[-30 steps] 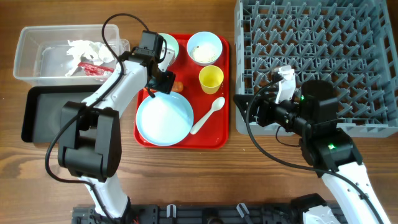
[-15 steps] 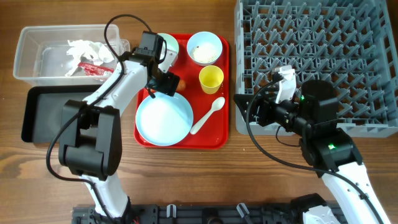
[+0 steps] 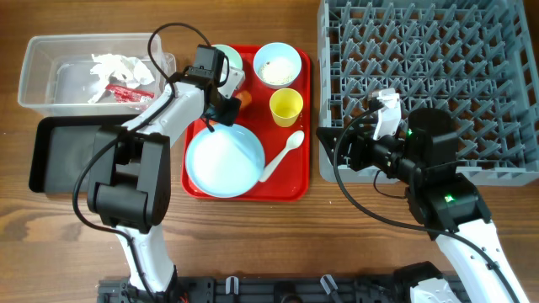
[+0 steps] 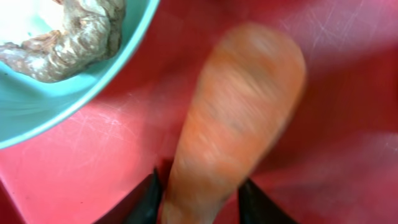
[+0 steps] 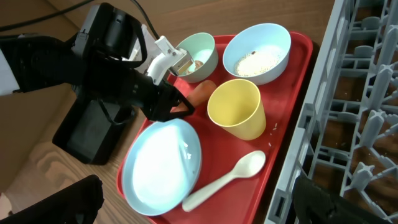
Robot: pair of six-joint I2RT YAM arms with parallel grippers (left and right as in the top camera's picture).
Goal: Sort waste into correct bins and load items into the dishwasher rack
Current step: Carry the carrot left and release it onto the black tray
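The orange carrot (image 4: 236, 118) has its narrower end, not yet clamped, between the two dark fingers (image 4: 147, 200) of the left gripper (image 4: 200, 198). Its thicker end points away from the gripper, over the red tray (image 3: 290, 187). The wrist view is blurred, so I cannot tell whether the carrot rests on the tray or hangs just above it.

Compared with one second ago, the gripper has moved down towards the tray. Then the carrot lay just beside the rim of the light blue plate (image 3: 223, 160). Now it is further up, between the pale green bowl (image 5: 198, 55) and the yellow cup (image 5: 237, 109), clear of the plate. The left arm has bent more sharply.

The green bowl holds a brownish food scrap (image 4: 68, 31), close beside the carrot. The pale blue bowl (image 5: 257, 53) holds white rice grains.

The white spoon (image 3: 282, 156), cup, plate and bowls lie as before.

The right gripper (image 3: 341, 153) has stayed in place by the near corner of the grey rack (image 3: 421, 76), its fingers spread wide and holding nothing.
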